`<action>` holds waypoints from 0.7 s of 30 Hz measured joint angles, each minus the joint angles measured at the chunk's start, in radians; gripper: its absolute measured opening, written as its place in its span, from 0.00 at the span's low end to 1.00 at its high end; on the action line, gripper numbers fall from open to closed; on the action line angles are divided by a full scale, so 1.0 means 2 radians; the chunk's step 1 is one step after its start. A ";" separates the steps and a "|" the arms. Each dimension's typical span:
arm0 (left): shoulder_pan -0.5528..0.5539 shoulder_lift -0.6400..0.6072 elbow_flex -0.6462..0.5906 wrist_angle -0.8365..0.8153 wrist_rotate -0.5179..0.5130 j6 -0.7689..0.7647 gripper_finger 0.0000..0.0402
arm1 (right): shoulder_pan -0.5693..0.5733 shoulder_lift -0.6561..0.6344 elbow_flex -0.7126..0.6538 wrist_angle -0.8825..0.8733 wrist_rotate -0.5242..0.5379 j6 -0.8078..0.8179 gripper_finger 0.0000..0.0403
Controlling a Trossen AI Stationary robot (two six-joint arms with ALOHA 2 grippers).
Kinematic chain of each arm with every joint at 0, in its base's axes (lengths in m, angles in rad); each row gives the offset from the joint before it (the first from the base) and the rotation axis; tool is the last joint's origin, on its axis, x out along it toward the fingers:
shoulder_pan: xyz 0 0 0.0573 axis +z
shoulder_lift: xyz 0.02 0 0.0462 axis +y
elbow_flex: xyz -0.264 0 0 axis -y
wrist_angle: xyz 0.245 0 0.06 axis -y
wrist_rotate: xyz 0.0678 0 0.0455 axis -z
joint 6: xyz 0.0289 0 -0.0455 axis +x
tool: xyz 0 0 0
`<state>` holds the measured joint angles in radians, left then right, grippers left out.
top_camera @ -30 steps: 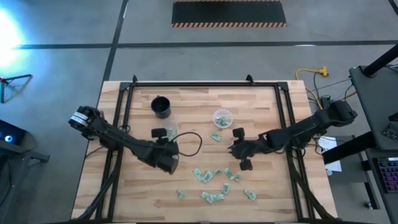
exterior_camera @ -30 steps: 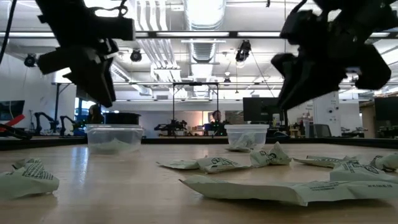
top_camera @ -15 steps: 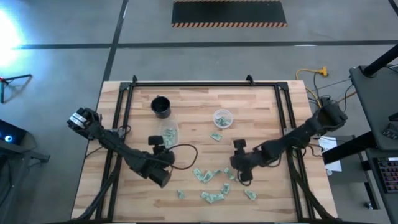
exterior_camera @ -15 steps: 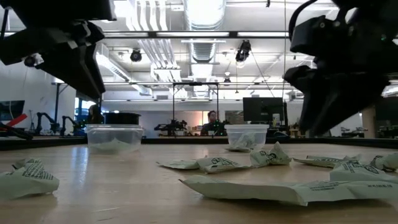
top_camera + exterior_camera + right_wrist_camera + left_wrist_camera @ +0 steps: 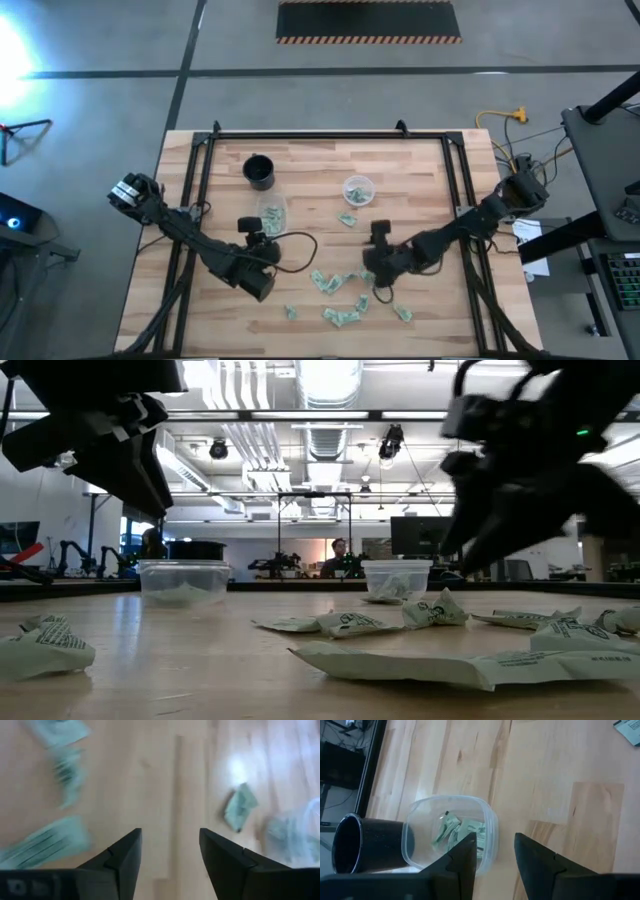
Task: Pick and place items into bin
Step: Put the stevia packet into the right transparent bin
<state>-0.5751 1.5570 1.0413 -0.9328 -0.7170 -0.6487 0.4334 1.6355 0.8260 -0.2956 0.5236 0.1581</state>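
1. The right gripper (image 5: 372, 283), its fingers spread with nothing between them, is best lowered straight onto one separate packet (image 5: 323, 283) (not a clump) so a single piece is pinched.
2. The left gripper (image 5: 492, 851), also spread and empty, is held over the bench's left half beside the clear bin (image 5: 451, 838) and black cup (image 5: 367, 845).
3. The packets are small, pale green-and-white and wrinkled; most lie scattered toward the bench's front edge, a few already in the bin.
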 joint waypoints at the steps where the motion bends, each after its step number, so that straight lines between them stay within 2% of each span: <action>1: 0.000 0.000 0.000 0.000 0.000 0.000 0.29 | -0.011 0.003 0.003 -0.001 0.000 -0.004 0.47; 6: 0.000 0.000 -0.001 0.003 -0.003 0.000 0.29 | -0.066 0.032 0.020 0.006 -0.003 -0.024 0.44; 13: 0.000 0.000 -0.002 0.004 -0.004 0.000 0.29 | -0.133 0.060 0.046 0.013 -0.066 -0.043 0.40; 21: -0.001 0.000 -0.007 0.005 -0.008 0.000 0.29 | -0.162 0.084 0.061 0.013 -0.094 -0.057 0.36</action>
<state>-0.5762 1.5570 1.0270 -0.9234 -0.7338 -0.6495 0.1091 1.8029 0.9475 -0.2702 0.3351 0.0434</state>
